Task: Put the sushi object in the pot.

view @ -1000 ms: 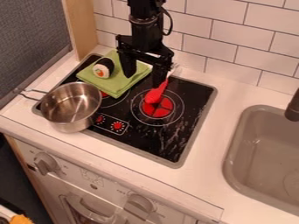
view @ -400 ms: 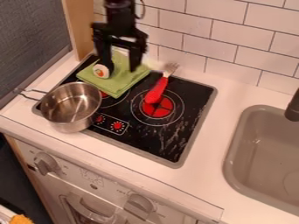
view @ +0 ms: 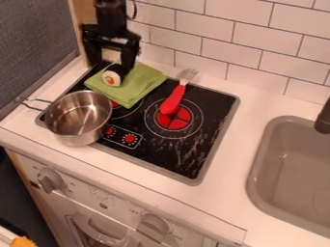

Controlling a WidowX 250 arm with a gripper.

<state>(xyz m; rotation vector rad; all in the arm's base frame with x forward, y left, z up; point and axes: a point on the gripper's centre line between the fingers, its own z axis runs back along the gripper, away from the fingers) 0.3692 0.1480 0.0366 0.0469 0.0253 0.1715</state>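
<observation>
We see the open hand (view: 111, 66) has moved across, above the sushi (view: 112, 78); grasp likely next, then the pot (view: 78, 116).

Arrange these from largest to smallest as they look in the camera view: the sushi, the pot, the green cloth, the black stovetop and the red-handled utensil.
1. Black stovetop
2. Pot and green cloth: too alike to rank, and the pot sits nearer the camera
3. Red-handled utensil
4. Sushi
</observation>
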